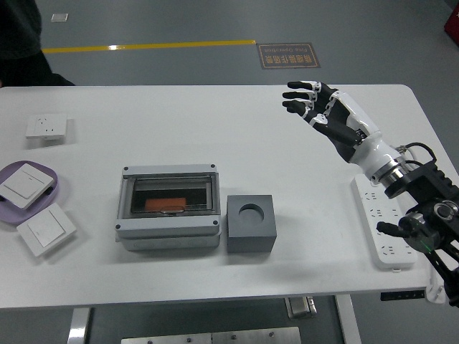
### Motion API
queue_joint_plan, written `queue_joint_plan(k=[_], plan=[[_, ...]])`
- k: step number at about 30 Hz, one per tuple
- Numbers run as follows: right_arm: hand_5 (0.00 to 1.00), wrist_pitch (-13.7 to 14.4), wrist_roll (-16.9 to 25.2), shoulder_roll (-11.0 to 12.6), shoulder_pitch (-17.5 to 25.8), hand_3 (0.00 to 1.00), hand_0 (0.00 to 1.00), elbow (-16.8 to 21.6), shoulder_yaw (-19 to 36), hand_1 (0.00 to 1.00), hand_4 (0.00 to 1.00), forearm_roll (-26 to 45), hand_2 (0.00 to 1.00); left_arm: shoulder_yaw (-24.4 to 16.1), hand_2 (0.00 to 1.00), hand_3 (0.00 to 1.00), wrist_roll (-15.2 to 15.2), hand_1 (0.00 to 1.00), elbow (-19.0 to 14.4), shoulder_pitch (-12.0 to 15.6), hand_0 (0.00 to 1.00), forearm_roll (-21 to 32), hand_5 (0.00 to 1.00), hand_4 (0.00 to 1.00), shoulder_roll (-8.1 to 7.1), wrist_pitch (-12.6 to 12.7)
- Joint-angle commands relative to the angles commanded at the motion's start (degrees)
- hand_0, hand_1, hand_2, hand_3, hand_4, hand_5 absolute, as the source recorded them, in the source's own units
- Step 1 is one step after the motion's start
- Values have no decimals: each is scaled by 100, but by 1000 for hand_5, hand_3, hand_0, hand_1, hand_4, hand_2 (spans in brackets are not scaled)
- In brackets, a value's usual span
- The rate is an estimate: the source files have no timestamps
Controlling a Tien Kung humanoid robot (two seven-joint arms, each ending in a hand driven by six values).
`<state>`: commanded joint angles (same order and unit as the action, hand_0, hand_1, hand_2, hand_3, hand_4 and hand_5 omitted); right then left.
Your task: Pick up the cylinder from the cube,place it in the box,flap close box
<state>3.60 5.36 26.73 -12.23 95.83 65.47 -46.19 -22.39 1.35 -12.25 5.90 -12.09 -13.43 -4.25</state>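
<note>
The grey box [169, 233] sits at the table's middle with its clear lid lying flat over it. An orange cylinder [166, 205] lies inside, seen through the lid. The grey cube [251, 231] stands just right of the box, and its round socket is empty. My right hand [307, 100] is open with its fingers spread. It is raised over the far right of the table, well away from the box and cube, and holds nothing. My left hand is out of view.
A purple plate [54, 188] holding a white switch, a loose switch [46, 228] and a white socket [45, 125] lie at the left. A white power strip [384, 233] lies at the right under my forearm. A person's dark sleeve [21, 43] shows at the top left.
</note>
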Motion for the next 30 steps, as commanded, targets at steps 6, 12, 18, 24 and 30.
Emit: queue_joint_plan(k=[6, 12, 18, 24, 30], plan=[[342, 9, 40, -143, 167, 700, 793, -130, 221, 699, 771, 6, 689, 30, 676, 706, 1, 679, -1, 24, 668, -15, 380, 719, -154, -43], [344, 23, 38, -239, 238, 699, 793, -291, 205, 700, 767, -79, 690, 48, 676, 703, -5, 680, -5, 142, 668, 11, 381, 723, -257, -59], [347, 35, 30, -239, 273, 697, 792, -346, 291, 702, 766, -125, 690, 33, 674, 699, -5, 679, -4, 159, 667, -2, 369, 721, -243, -56], [350, 46, 11, -192, 248, 696, 791, -361, 368, 700, 765, -169, 689, 27, 673, 699, 7, 679, -2, 129, 668, -26, 363, 720, -199, -52], [356, 55, 0, -192, 257, 696, 790, -368, 437, 700, 767, -202, 689, -12, 673, 697, 14, 679, 1, 96, 668, -64, 357, 719, -179, -41]])
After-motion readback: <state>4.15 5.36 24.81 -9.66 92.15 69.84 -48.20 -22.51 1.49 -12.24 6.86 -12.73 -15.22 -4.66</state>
